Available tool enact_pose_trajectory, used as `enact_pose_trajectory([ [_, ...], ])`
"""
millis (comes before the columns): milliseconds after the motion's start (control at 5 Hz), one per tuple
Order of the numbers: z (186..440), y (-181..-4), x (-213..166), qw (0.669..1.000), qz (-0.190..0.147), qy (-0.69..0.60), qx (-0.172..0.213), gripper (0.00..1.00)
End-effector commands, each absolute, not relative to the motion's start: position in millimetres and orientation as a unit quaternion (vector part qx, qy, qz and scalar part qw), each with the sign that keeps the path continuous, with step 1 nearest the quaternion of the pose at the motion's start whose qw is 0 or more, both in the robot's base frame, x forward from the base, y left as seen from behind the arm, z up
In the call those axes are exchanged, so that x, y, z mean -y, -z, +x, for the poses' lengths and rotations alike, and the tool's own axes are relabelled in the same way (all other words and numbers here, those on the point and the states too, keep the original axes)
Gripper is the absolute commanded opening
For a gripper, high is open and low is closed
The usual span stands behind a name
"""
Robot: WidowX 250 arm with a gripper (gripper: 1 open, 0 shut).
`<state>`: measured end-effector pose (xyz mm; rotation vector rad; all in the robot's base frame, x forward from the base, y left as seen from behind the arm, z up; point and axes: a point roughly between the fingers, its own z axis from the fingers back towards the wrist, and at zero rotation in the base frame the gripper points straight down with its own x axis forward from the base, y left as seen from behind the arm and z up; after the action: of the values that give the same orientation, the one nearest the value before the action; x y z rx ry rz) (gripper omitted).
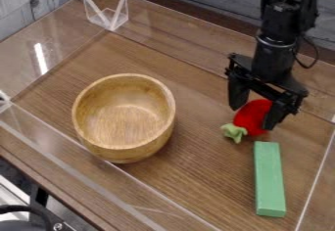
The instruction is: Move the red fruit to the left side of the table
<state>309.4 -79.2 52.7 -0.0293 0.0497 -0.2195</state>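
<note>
The red fruit (253, 115) lies on the brown table (197, 73) at the right side, its green leafy end (234, 132) pointing toward the front. My black gripper (263, 100) hangs straight down over it, open, with its fingers on either side of the red body. The fruit rests on the table surface. The dark arm (283, 20) rises from the gripper to the top edge of the view.
A wooden bowl (123, 116) stands left of centre. A flat green block (268, 177) lies just in front of the fruit. Low clear acrylic walls (78, 186) border the table, with a clear bracket (108, 11) at the back left.
</note>
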Motion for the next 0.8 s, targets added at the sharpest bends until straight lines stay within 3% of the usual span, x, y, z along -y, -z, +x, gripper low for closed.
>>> enact_pose_trajectory([
  [0, 310, -68.3, 81, 0.993, -0.022, 0.113, 0.003, 1.0],
  [400, 305, -81.1, 84, 0.993, -0.026, 0.117, 0.018, 1.0],
  [600, 305, -79.4, 87, 0.992, -0.028, 0.123, 0.022, 1.0],
])
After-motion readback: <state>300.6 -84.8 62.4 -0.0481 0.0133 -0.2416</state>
